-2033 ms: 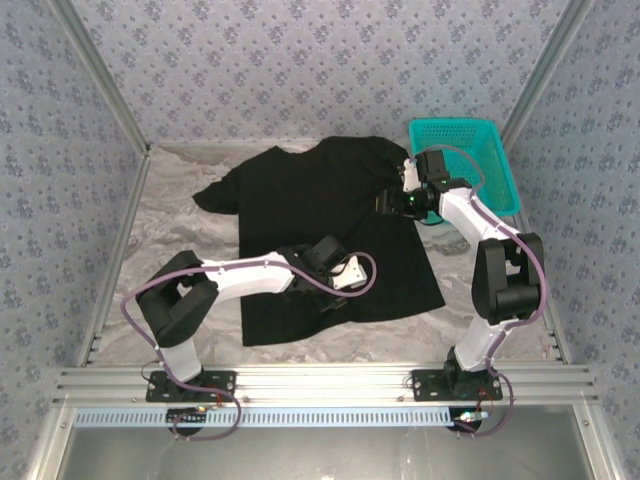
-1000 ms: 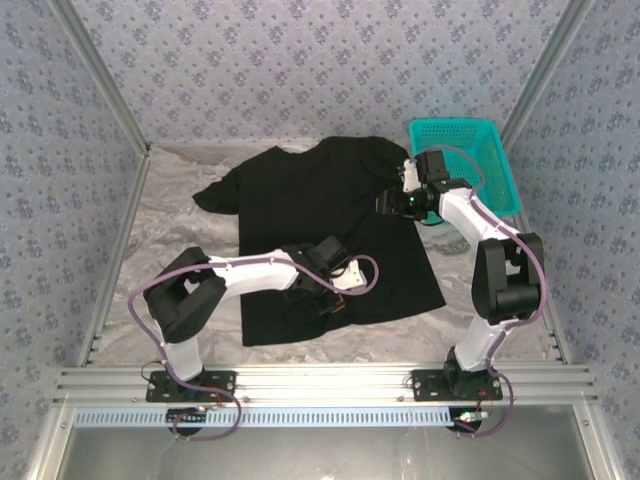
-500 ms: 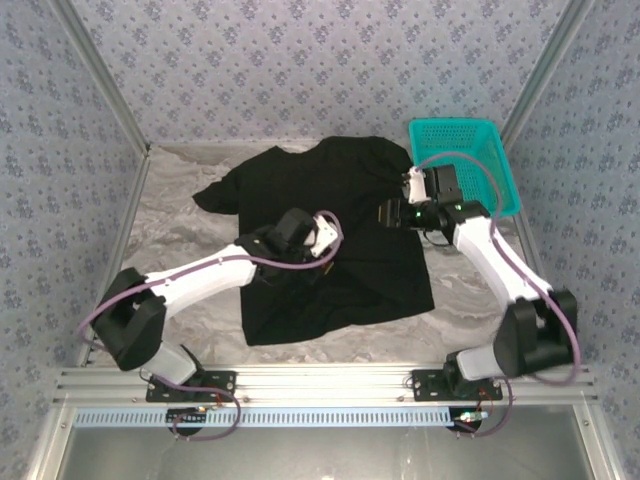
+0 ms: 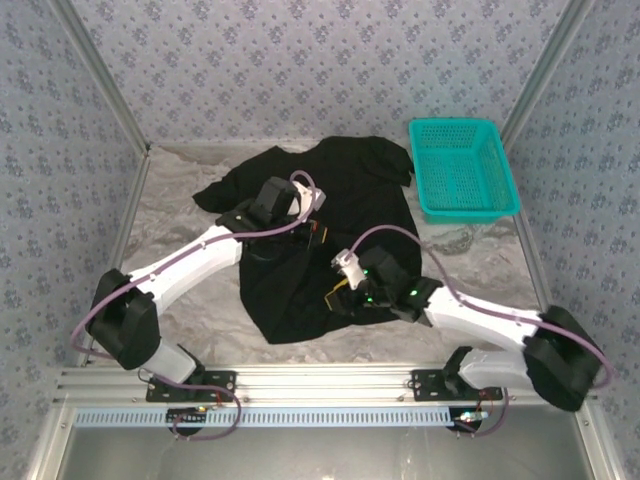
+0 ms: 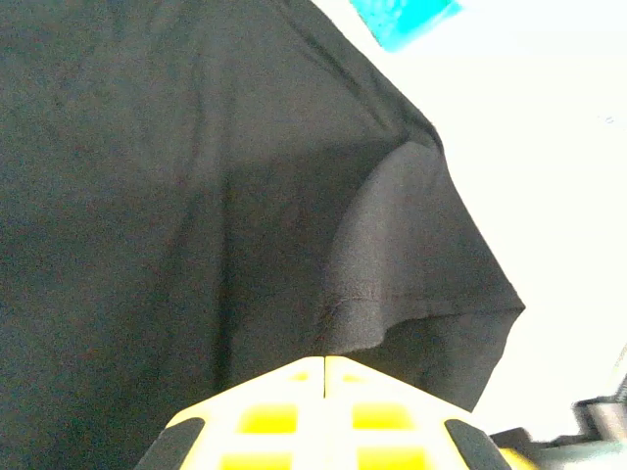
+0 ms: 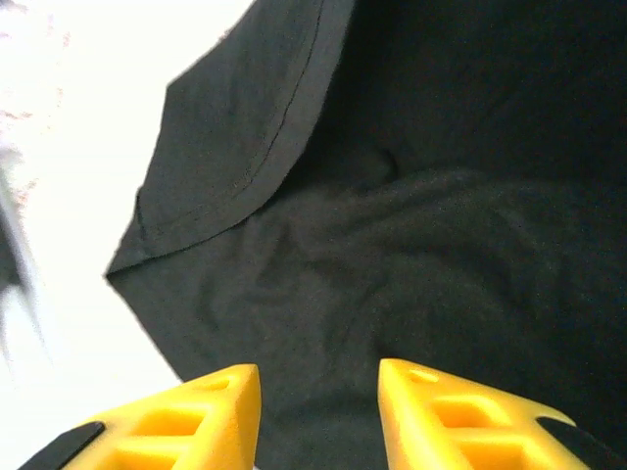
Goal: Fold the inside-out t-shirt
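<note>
The black t-shirt (image 4: pixel 345 185) lies in the centre, bunched at its near end. I should pull the hem taut and carry it over level. My left gripper (image 5: pixel 324 360) is pinched tight on a cloth fold. My right gripper (image 6: pixel 318 370) stands moderately apart above the cloth, holding nothing.

Black inside-out t-shirt (image 4: pixel 330 215), partly folded, rumpled, right hem doubled over, on table centre

soft matt black cloth t-shirt (image 4: pixel 352 190) — teal plastic mesh basket (image 4: pixel 456 124)
</note>
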`<state>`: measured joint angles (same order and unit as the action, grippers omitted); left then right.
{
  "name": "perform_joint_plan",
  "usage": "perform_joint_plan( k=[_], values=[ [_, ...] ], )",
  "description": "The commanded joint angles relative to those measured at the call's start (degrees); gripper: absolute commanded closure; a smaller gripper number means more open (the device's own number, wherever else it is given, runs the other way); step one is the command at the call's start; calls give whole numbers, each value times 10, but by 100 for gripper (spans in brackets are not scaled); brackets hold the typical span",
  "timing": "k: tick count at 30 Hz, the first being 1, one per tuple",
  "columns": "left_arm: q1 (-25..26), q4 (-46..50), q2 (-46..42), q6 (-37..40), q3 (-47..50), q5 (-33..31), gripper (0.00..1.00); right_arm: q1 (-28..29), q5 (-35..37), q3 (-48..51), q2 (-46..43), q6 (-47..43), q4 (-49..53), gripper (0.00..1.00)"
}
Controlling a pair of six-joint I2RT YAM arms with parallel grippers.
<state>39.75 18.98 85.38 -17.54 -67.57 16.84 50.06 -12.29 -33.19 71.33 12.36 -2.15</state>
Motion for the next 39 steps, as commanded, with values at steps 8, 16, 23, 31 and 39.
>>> perform_joint_plan(
  k=[8,16,23,31,39],
  values=[
    [-3,10,-124,-13,-24,24,100,32,218,29,207,-79,-420,71],
    [-2,15,-153,-11,-44,41,100,27,300,-42,304,-117,-448,73],
    [6,4,-164,-20,-55,43,100,14,345,-113,343,-125,-364,74],
    [17,-21,-157,-33,-80,21,100,35,399,-173,396,-150,-339,74],
    [21,-3,-140,-14,-73,-15,100,65,421,-183,412,-161,-315,73]
  ],
)
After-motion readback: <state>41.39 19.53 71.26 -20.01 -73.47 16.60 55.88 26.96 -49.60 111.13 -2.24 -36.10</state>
